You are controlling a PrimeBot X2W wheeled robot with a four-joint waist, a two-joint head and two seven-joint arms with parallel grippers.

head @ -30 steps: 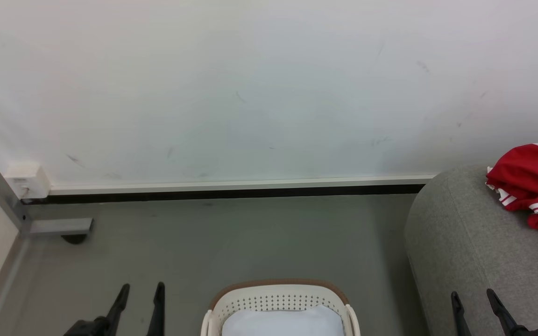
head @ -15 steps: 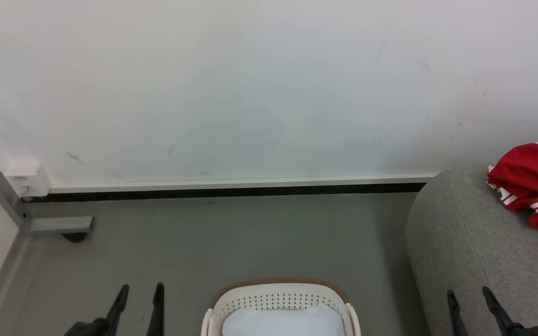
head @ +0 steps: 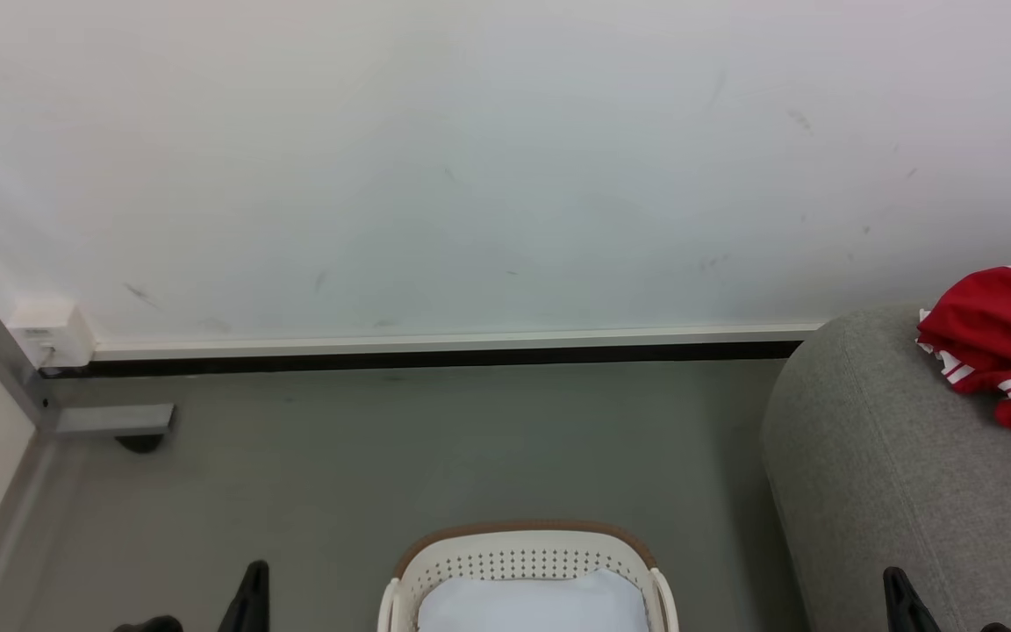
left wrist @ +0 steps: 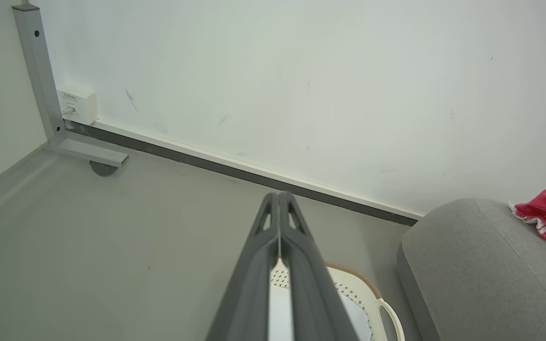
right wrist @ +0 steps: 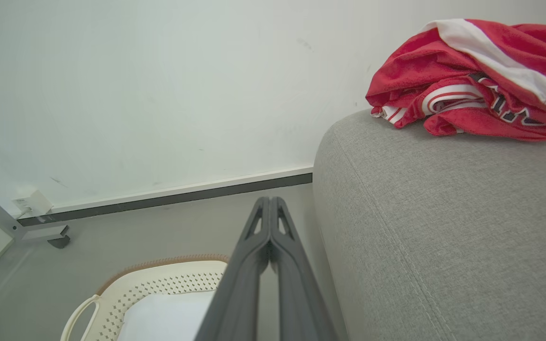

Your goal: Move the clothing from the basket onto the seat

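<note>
The red and white clothing lies crumpled on top of the big grey seat at the right; the right wrist view shows the clothing with white stripes and dark lettering on the seat. The white perforated basket with a brown rim sits on the floor at the bottom centre and holds a pale bluish-white pad. My left gripper is shut with nothing in it, left of the basket. My right gripper is shut and empty, beside the seat's front.
A grey floor runs to a white wall with a dark skirting strip. A metal frame leg and a white wall socket box stand at the far left corner.
Both grippers went from open to shut and dropped lower in the head view. The clothing, basket and seat stayed where they were.
</note>
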